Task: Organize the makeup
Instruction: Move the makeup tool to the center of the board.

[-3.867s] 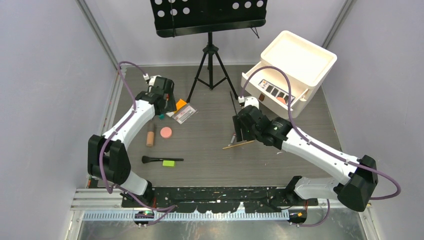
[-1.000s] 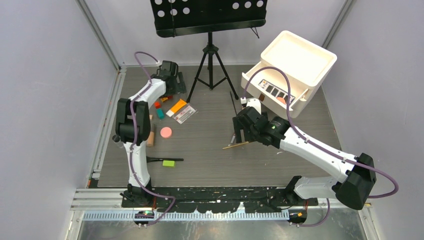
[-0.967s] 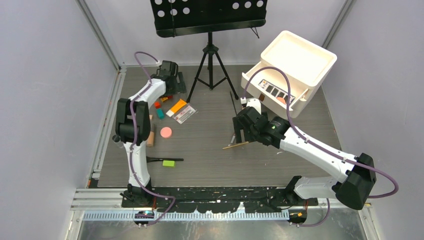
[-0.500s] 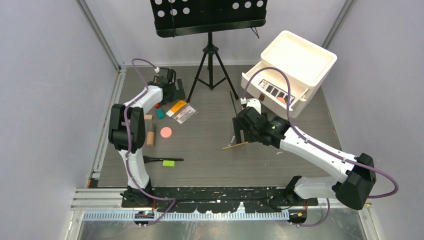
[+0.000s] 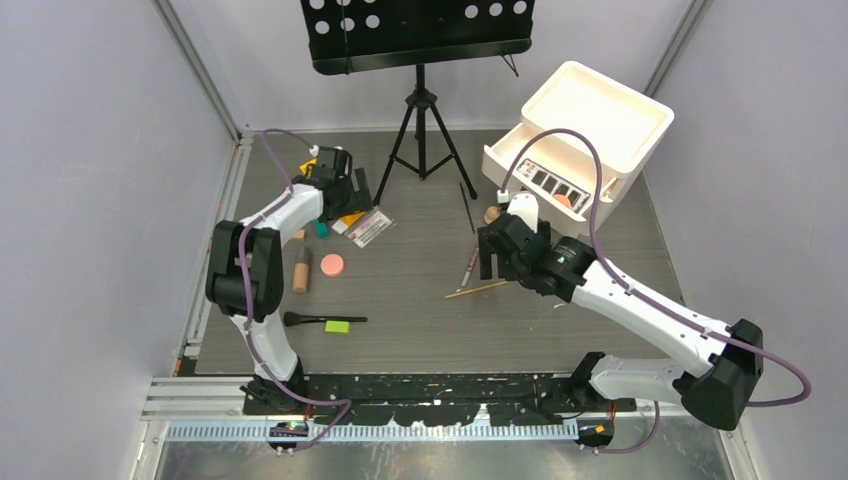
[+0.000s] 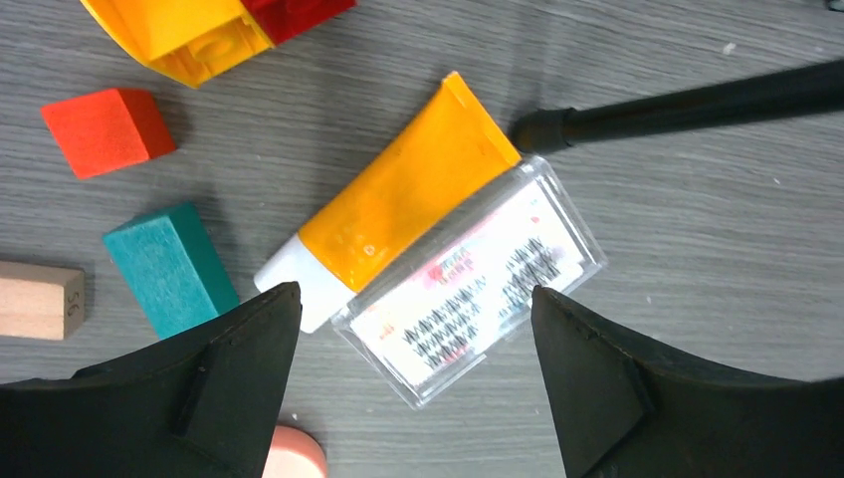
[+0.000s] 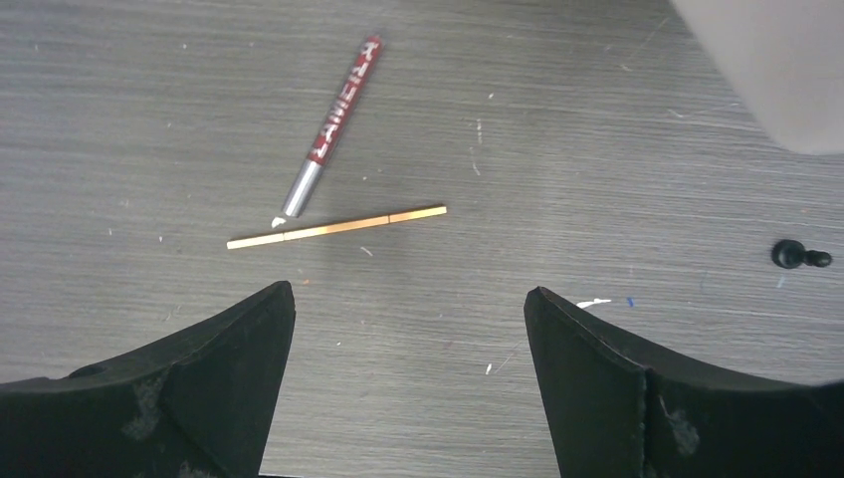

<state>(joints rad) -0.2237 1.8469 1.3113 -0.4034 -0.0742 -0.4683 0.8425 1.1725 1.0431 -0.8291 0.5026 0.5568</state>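
Observation:
My left gripper (image 5: 347,200) is open above an orange tube (image 6: 408,189) and a clear lash case (image 6: 468,284), touching neither. A pink round compact (image 5: 332,264), a tan tube (image 5: 300,268) and a black brush (image 5: 320,319) lie nearer on the left. My right gripper (image 5: 497,260) is open and empty above bare table, just near of a red pencil (image 7: 333,119) and a thin tan pencil (image 7: 336,227). A black pencil (image 5: 467,205) lies further back. The white palette with dark squares (image 5: 548,182) sits in the open drawer.
The white drawer box (image 5: 590,110) stands at the back right, its top drawer open. A black tripod (image 5: 420,130) stands at the back centre; one leg (image 6: 687,100) reaches the orange tube. Red (image 6: 105,129), teal (image 6: 169,267), yellow (image 6: 189,30) and green (image 5: 337,326) blocks lie on the left.
My left arm has shifted a little right and come down above the orange tube and lash case. My right gripper has shifted slightly right, uncovering the red pencil.

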